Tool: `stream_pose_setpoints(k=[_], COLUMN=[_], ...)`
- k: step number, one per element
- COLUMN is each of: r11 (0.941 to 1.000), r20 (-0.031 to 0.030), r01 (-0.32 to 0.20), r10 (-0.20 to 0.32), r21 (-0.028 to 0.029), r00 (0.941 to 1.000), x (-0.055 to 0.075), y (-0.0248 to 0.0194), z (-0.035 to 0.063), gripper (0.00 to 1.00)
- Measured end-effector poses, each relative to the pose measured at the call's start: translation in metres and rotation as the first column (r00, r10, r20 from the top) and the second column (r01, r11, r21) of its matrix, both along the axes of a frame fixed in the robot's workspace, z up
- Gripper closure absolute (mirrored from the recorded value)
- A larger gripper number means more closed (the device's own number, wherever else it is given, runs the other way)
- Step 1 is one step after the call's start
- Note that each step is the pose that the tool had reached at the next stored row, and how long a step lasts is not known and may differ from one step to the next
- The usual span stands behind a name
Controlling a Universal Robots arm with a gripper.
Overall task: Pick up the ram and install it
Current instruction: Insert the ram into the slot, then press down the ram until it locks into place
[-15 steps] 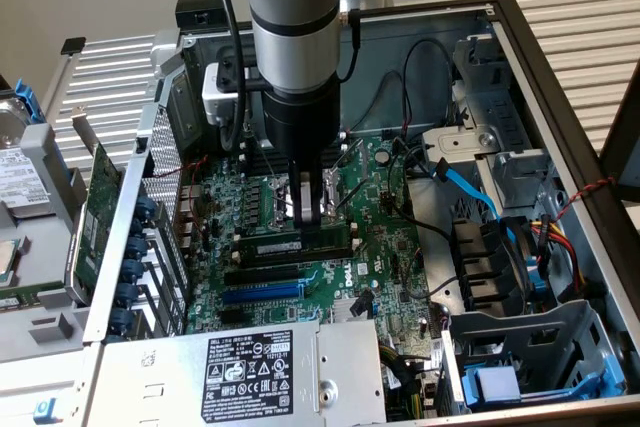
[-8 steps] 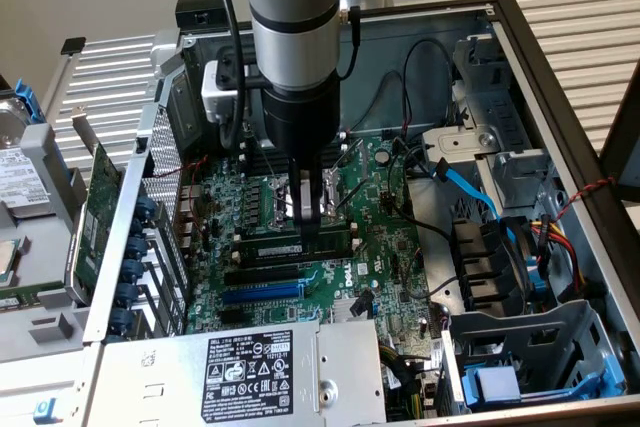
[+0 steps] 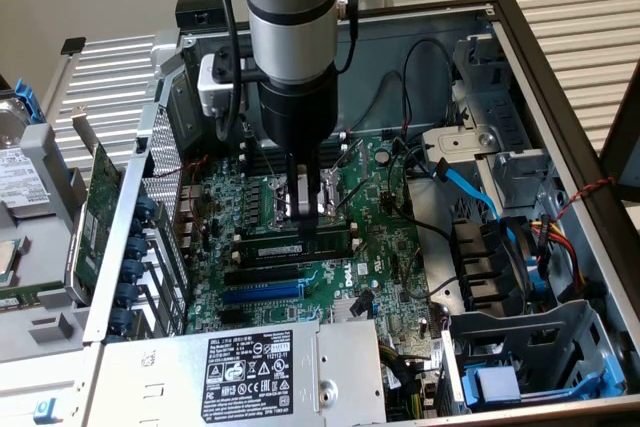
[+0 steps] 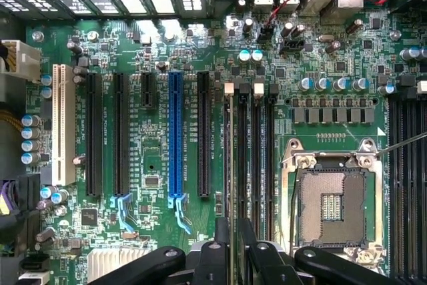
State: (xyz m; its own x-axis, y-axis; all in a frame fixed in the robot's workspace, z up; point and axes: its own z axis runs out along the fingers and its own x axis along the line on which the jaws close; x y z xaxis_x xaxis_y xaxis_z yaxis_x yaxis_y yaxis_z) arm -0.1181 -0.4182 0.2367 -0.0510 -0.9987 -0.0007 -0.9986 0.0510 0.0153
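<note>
Gripper (image 3: 303,209): we see it slightly open around the ram (image 3: 295,244), low over the motherboard (image 3: 390,277).
Ram: standing in its slot beside the CPU socket (image 4: 331,205).

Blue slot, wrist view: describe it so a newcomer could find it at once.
Start at the green motherboard and find the row of long parallel slots that begins at the white slot. The blue slot lies in that row, between a short black slot and a long black slot. It is the only blue one there.
</note>
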Motion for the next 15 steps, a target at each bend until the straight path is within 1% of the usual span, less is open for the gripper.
stream_pose_setpoints(k=[5, 8, 15], r11=[1.0000, 1.0000, 1.0000], r20=[0.0002, 0.0002, 0.0001], r01=[0.000, 0.000, 0.000], r10=[0.000, 0.000, 0.000], r21=[0.0015, 0.0026, 0.0030], r00=[1.0000, 1.0000, 1.0000], x=[-0.0011, -0.0022, -0.0051], y=[0.0000, 0.0000, 0.0000], z=[0.0034, 0.0038, 0.0042], gripper=[0.80, 0.80, 0.80])
